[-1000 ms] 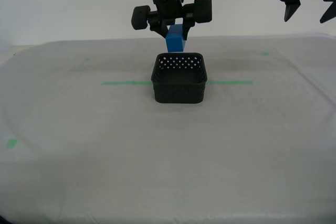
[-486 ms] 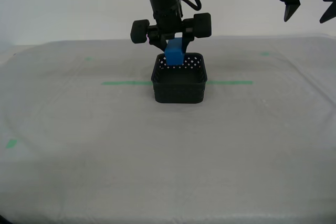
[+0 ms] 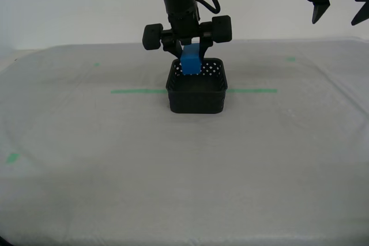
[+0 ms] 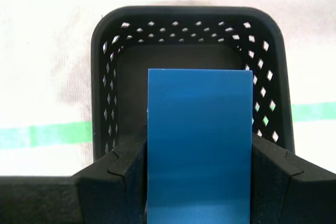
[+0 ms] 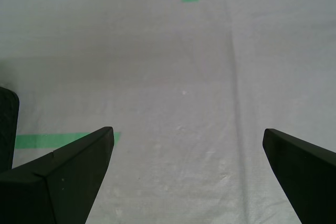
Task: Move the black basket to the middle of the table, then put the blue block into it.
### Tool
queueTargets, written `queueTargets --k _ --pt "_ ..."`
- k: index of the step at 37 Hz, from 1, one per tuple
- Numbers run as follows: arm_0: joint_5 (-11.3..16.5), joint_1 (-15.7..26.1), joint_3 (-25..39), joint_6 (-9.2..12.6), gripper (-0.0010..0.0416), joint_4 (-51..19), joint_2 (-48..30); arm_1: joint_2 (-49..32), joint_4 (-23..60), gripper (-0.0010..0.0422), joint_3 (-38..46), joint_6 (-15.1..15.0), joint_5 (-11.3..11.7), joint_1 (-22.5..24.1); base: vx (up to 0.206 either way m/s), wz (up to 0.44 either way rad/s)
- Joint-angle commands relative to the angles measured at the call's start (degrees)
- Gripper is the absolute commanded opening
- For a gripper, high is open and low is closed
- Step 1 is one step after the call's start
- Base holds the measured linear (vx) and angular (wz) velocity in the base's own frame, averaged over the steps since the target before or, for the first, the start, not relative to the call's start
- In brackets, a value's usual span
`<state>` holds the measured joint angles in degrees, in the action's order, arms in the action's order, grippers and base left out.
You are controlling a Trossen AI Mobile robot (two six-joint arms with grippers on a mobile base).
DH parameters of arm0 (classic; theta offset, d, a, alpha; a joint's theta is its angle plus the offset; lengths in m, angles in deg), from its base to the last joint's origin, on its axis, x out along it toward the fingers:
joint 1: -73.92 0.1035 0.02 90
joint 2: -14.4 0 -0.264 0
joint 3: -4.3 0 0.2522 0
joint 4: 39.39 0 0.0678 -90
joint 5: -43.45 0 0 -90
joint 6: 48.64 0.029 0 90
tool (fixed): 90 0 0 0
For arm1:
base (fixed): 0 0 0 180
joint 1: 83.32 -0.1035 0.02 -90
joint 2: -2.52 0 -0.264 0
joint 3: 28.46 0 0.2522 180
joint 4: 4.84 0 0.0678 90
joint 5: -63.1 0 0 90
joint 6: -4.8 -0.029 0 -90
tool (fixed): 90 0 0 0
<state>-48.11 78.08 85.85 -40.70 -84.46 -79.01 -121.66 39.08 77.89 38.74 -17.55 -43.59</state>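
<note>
1. The second pincer is clamped on the blue block, its fingers pressed to either side of it.
2. The block hangs over the black basket, its lower end seemingly just below the far rim, though that is hard to judge from here.
3. The basket sits mid-worktop, astride the green tape line.
4. The first pincer hangs high at the exterior view's right, spread wide, holding nothing, well apart from the basket.
</note>
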Motion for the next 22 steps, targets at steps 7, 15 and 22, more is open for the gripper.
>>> queueTargets --k 7,15,22 --pt "0.02 0.02 0.02 -0.04 0.0399 0.02 0.04 0.02 1.81 0.0000 0.04 -0.98 0.11 0.07 0.000 0.000" --pt "0.02 0.02 0.02 -0.04 0.0399 0.02 0.04 0.02 1.86 0.0002 0.04 -0.98 0.07 0.09 0.000 0.000" --pt "0.02 0.02 0.02 -0.04 0.0398 0.02 0.04 0.02 1.86 0.0044 0.04 -0.98 0.07 0.13 0.000 0.000"
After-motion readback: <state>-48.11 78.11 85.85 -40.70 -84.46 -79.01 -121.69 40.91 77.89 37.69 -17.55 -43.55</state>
